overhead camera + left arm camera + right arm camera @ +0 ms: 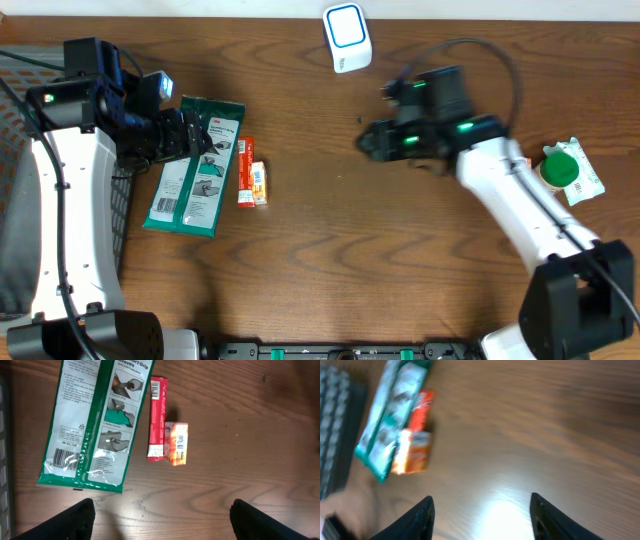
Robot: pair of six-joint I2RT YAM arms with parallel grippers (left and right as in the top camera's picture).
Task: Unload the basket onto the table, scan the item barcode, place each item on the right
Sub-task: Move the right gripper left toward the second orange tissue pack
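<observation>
Green glove pack (pixel 195 165) lies flat on the left of the table (pixel 330 250), with red stick (pixel 245 170) and orange box (pixel 260 184) just right of it, those 2 touching. White scanner (pixel 347 37) sits at the far edge. I see left claw (pixel 160 512) spread, empty, hovering at the pack; right claw (pixel 480 510) spread, empty, mid-table.

Mid table (pixel 330 250) is bare wood, a wide free lane from the front edge up to the scanner (pixel 347 38). Left side crowded: glove pack (pixel 195 165), red stick pack (pixel 245 172) just beside it, orange box (pixel 259 184) touching the stick. Only a slim wedge of wood between pack and stick. Wire basket (pixel 334 420) walls off the far left. Left gripper (pixel 160 522), jaws wide, hangs over the pack's upper part. Right arm (pixel 520 200) crosses the right side, with the green packet (pixel 568 170) just beyond it.
</observation>
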